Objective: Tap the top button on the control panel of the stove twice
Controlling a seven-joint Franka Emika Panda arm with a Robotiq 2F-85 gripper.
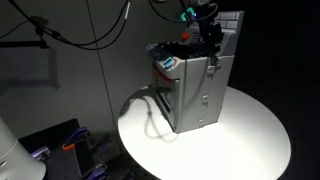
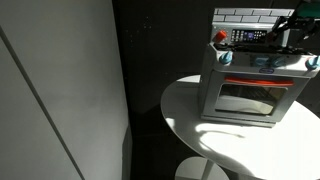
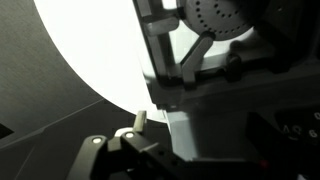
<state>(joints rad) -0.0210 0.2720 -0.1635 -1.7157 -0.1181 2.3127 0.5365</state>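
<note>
The small grey toy stove stands on a round white table; it also shows in an exterior view with its glass door facing the camera. A small black patch with whitish keys, the control panel, lies at the back of the dark cooktop below the tiled back wall. My gripper hangs over the cooktop near the back wall, at the stove's right end in an exterior view. Its jaws are dark against the stove. The wrist view shows both dark fingertips beside the stove's grey edge.
The round white table has bare surface in front of and beside the stove. Blue knobs sit on the stove's front. Cables hang at the back. A pale wall stands beside the table.
</note>
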